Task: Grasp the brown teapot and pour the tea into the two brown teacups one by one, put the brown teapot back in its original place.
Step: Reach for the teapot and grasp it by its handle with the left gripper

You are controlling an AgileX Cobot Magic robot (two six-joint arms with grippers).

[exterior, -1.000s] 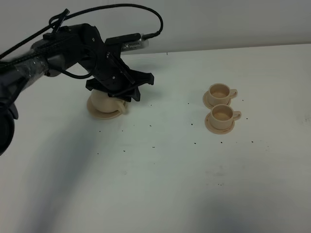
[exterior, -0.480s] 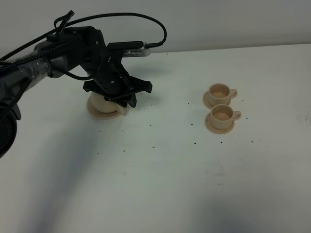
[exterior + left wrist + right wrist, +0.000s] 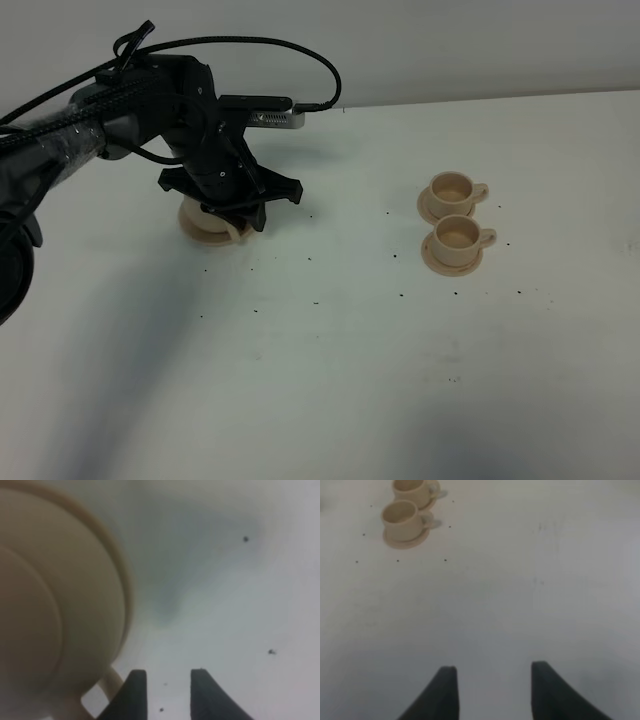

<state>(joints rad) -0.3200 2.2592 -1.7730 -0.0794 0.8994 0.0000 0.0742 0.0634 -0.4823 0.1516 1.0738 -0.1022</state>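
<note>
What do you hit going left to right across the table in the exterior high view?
brown teapot → the two brown teacups, far teacup and near teacup, which sit one behind the other, so they have no left-right order between them. The left gripper is left out because it overlaps the teapot.

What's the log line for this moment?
phase: pre-grasp | left gripper: open beside brown teapot handle | right gripper: open, empty | two brown teacups: on saucers
</note>
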